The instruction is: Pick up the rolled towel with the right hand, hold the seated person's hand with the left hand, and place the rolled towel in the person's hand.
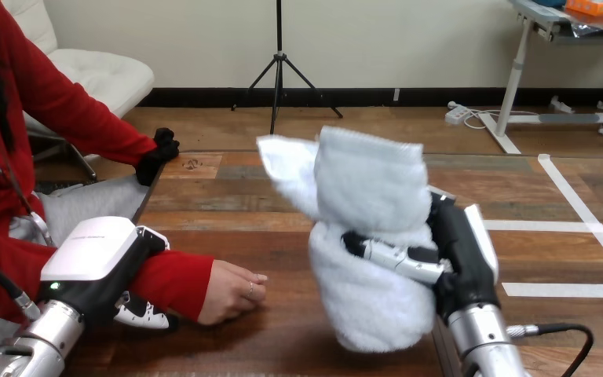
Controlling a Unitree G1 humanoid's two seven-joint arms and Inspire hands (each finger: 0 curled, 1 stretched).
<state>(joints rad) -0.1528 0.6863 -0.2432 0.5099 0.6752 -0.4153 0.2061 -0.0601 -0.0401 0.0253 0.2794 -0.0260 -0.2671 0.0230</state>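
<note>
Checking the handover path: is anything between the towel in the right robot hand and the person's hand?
Nothing visible: bare table lies between the rolled towel in the right robot hand and the person's hand. The left robot hand curls round the sleeved forearm, clear of that path. The person's hand lies with fingers curled.

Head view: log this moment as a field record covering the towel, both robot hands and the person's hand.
object: fluffy white rolled towel, upright, apart from the person's hand
grasp: right hand, fingers curled round the towel
support: left hand over the red-sleeved forearm, a finger curled under it
recipient: person's hand rests on the brown wooden table, loosely closed, empty
status: towel not yet in the person's hand
</note>
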